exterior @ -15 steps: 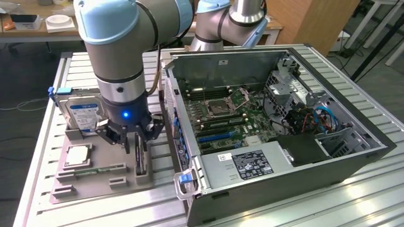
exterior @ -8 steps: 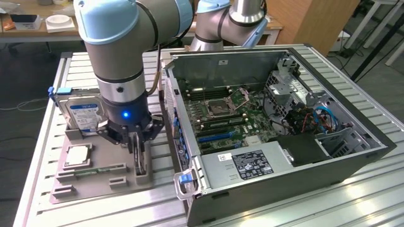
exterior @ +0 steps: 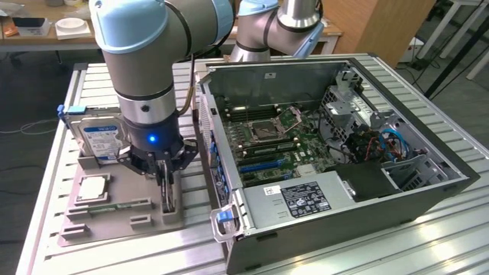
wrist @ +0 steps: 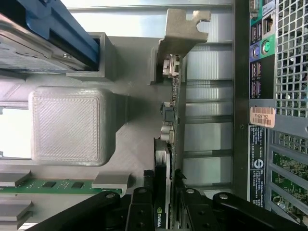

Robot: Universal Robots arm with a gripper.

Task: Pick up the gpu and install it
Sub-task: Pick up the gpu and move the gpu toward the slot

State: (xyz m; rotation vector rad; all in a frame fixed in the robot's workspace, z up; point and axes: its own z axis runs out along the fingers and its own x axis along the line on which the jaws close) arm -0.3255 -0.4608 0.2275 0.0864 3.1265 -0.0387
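Gripper (exterior: 166,171) (wrist: 163,195) is down over the top edge of the gpu (exterior: 169,201) (wrist: 164,159). I cannot tell whether it is clenched on the card or loose.

The gpu stands on edge in its slot of the grey printed holder (exterior: 114,224) on the desk (exterior: 428,243). Its metal bracket (wrist: 181,30) is at the far end from the gripper.

The holder also carries the hard drive (exterior: 99,140) and the green memory stick (wrist: 53,185). The open computer case (exterior: 344,172) sits just beside the holder, to the exterior view's right.

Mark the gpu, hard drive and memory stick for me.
gpu (wrist: 179,36): wrist view, on its metal bracket.
hard drive (exterior: 103,137): exterior view, on its blue label.
memory stick (wrist: 53,185): wrist view, on its green board.
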